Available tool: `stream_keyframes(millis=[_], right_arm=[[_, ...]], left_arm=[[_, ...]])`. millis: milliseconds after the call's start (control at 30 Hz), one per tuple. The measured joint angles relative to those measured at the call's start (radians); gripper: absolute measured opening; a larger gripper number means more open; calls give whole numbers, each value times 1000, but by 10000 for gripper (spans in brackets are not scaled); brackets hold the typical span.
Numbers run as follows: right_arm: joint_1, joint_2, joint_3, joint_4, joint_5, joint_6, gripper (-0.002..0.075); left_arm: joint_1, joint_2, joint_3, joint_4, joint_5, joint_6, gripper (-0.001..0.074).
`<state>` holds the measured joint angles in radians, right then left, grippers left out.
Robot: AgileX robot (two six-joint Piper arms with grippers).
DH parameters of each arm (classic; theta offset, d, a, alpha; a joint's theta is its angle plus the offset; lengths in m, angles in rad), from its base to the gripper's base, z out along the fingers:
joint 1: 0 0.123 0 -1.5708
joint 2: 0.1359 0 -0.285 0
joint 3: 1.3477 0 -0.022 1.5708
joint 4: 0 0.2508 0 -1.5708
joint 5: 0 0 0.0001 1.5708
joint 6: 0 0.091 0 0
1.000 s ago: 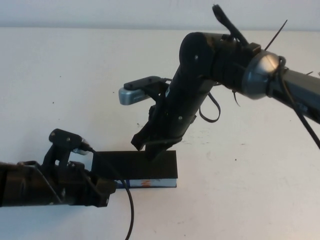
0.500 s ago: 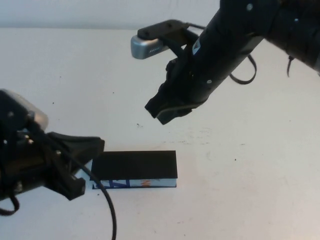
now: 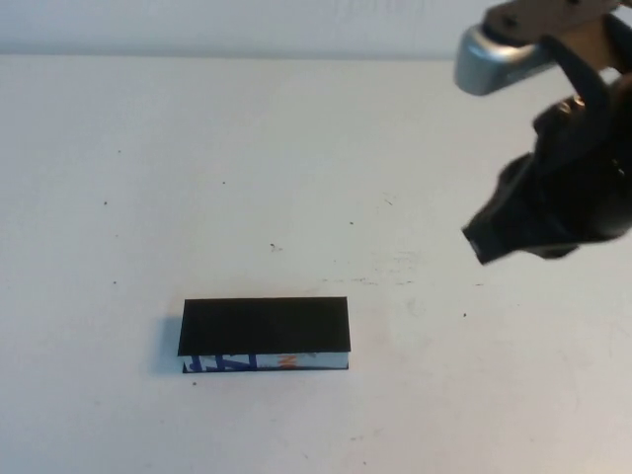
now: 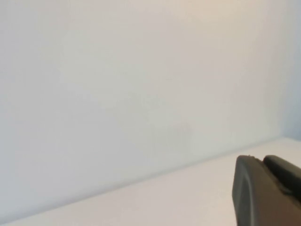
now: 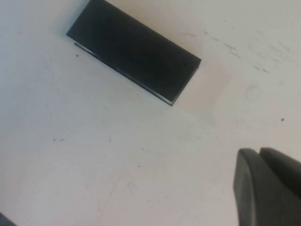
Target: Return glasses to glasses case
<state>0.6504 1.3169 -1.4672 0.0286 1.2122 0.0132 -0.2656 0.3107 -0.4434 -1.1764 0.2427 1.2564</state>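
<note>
While lifted above the bench's (image 3: 118, 148) right side, the right pincer (image 3: 486, 242) has its fingers (image 5: 268, 188) pressed together, holding nothing. Left pincer shows only in its wrist view (image 4: 268, 188), fingers together, empty, facing a blank wall. Glasses case (image 3: 265, 334) lies shut, well left of the right pincer, white printed edge toward the robot. Glasses not visible.

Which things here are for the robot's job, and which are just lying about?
For the job:
- the glasses case, shut, flat on the table
- the right claw, raised off to the case's right, holding nothing
- the left claw, seen only in its wrist view, facing a bare wall
- the glasses: not visible

Just lying about:
- nothing else shows
</note>
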Motion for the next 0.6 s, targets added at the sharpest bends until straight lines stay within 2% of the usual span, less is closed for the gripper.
stream_keyframes(millis=[267, 467, 600], right_arm=[[0, -361, 413, -9, -246, 43, -11], [0, -620, 726, -5, -567, 45, -11], [0, -734, 895, -1, -799, 46, -11]], left_arm=[[0, -213, 251, -11, -163, -44, -1], [0, -225, 431, -16, -228, -49, -1], [0, -225, 469, -18, -233, -50, -1]])
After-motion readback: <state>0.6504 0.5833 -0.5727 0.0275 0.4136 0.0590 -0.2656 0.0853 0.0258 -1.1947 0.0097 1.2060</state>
